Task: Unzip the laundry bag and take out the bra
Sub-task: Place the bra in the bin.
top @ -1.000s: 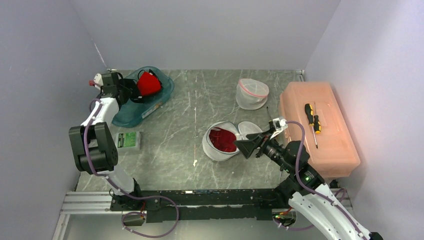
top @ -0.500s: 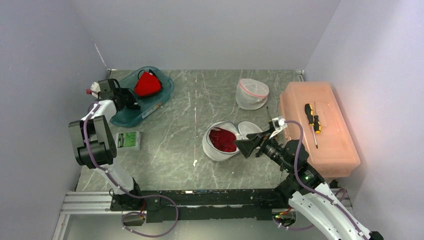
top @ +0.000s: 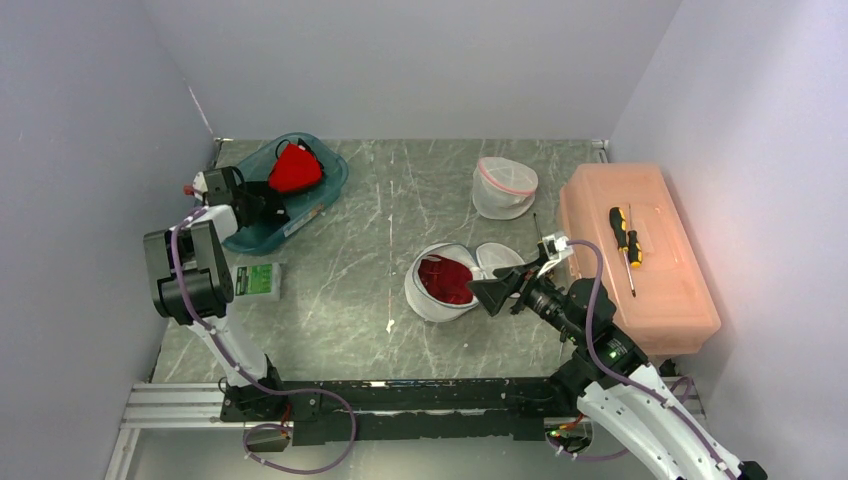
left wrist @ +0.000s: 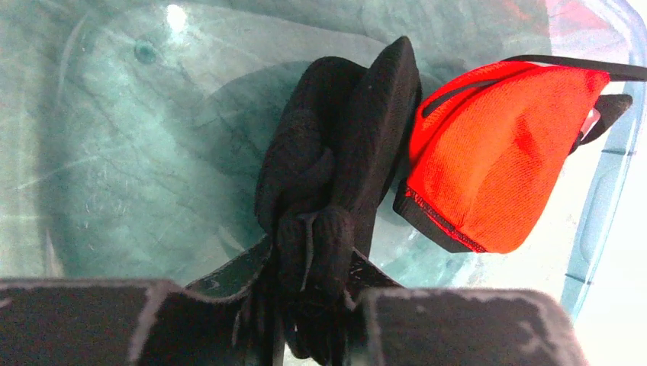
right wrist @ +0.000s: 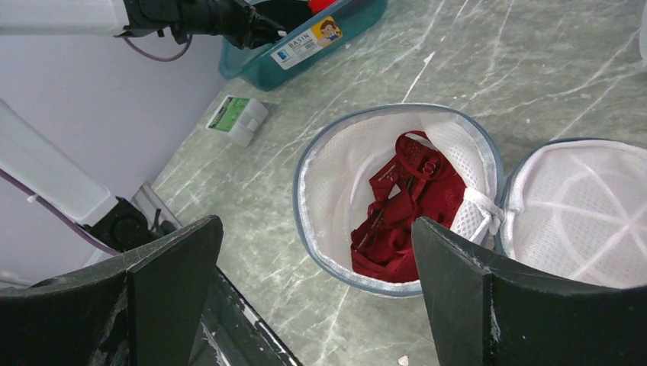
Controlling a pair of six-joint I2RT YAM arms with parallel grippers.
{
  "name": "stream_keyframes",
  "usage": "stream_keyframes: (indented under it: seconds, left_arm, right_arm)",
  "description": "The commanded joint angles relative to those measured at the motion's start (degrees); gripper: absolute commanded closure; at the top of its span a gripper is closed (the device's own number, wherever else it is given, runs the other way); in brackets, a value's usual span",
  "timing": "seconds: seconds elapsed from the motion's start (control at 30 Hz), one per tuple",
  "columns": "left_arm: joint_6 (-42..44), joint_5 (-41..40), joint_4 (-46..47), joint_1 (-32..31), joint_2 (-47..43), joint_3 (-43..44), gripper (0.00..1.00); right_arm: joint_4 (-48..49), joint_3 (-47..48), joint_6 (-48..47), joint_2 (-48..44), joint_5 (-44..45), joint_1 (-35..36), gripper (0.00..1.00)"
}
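Left pincer point(left wrist: 317, 305) is pinching a wad of black cloth point(left wrist: 343, 152), low inside the teal bin point(top: 330, 185). An orange-red bra point(left wrist: 503, 160) lies touching the cloth; can't tell if they're joined. If I let go here, I'd spread the jaws fully and lift straight up. The bin wall is close on the near side and a strap could snag.

A small green-labelled box point(top: 256, 279) sits just in front of the bin; keep the elbow off it.

Centre: the laundry bag point(right wrist: 320, 198) is already unzipped, both halves lying open. The dark red bra point(right wrist: 404, 206) sits bunched in the left half, not out yet.

Right pincer point(top: 497, 290) is spread wide, empty, hovering near the bag's right edge. I'd come down on the bunched middle, staying off the mesh and rim, or the whole bag lifts with it.

There's bare table to the bag's left and front. A zipped bag point(top: 503, 187) lies behind, and the orange toolbox point(top: 640, 260) with a screwdriver point(top: 625, 235) sits close on my right, so swing left.
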Motion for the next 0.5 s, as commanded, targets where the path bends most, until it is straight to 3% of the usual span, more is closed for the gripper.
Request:
stream_keyframes:
  seconds: [0.0,0.1,0.33,0.47]
  left_arm:
    - [0.5,1.4,2.9,0.3,0.6,-0.7,0.70]
    - [0.8,1.4,1.3,0.4,-0.2,-0.1,0.58]
    - [1.1,-2.1,-5.5,0.4,-7.2,-1.3,0.41]
    - [-0.2,-5.4,-7.5,0.4,-13.7,-4.4,0.24]
  right_arm:
    - [0.0,3.6,-2.2,0.1,1.7,0.0,0.02]
    - [-0.2,3.9,-2.6,0.2,1.8,0.0,0.01]
    - [-0.8,4.5,-3.0,-0.3,1.8,0.0,0.01]
    - [-1.2,4.6,-3.1,-0.8,1.3,0.0,0.01]
